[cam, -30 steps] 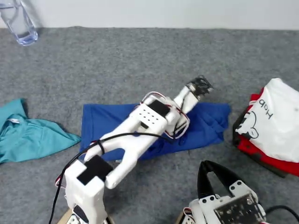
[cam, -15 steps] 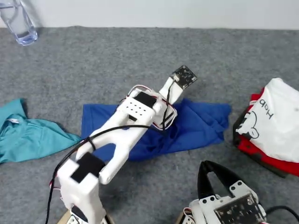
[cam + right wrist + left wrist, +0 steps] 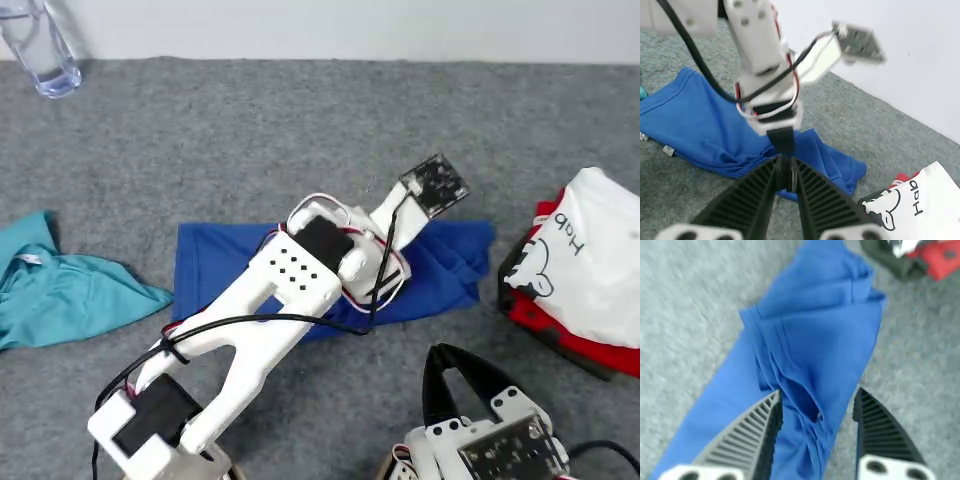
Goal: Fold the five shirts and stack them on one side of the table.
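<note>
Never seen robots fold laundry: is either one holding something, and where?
Nothing is held. The left gripper is open over a crease of the blue shirt; the right gripper is shut, empty.

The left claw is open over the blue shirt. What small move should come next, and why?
Probably lower the left claw and shut it on the bunched ridge of the blue shirt: the jaws stand open on either side of that ridge, and the shirt lies wrinkled, not neatly folded.

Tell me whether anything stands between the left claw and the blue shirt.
Nothing visible does. The left claw is open directly over the blue shirt. A wrinkle of the cloth shows in the claw's opening, and nothing else lies on the fabric there.
</note>
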Available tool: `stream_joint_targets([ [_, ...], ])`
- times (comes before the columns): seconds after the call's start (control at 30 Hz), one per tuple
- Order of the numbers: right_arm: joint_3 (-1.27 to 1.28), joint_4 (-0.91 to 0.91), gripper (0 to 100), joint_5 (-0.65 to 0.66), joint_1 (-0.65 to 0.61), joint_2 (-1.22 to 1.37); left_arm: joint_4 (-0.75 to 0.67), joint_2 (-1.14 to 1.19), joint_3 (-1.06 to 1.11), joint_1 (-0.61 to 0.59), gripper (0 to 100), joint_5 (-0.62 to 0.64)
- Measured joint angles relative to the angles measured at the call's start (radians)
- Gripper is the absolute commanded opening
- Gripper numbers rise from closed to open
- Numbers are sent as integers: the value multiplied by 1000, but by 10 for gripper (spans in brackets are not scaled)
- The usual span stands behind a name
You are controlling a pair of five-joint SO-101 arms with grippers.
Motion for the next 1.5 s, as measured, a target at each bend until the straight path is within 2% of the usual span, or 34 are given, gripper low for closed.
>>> stream_joint_targets([
  [0.27,0,0,9,0,0,0,-124,190,51,-172,224,-6],
  [0.5,0,0,9,0,0,0,-135,233,52,-273,224,-41],
  [0.63,0,0,9,0,0,0,-74,221,40,-301,186,-41],
  [0.77,0,0,9,0,0,0,15,107,38,-348,166,-5],
  [0.97,0,0,9,0,0,0,161,-78,58,-491,191,51],
  [1.13,0,0,9,0,0,0,170,-186,161,-660,300,12],
  [1.33,0,0,9,0,0,0,141,-181,238,-790,310,-55],
  [1.5,0,0,9,0,0,0,72,-40,232,-853,311,-69],
])
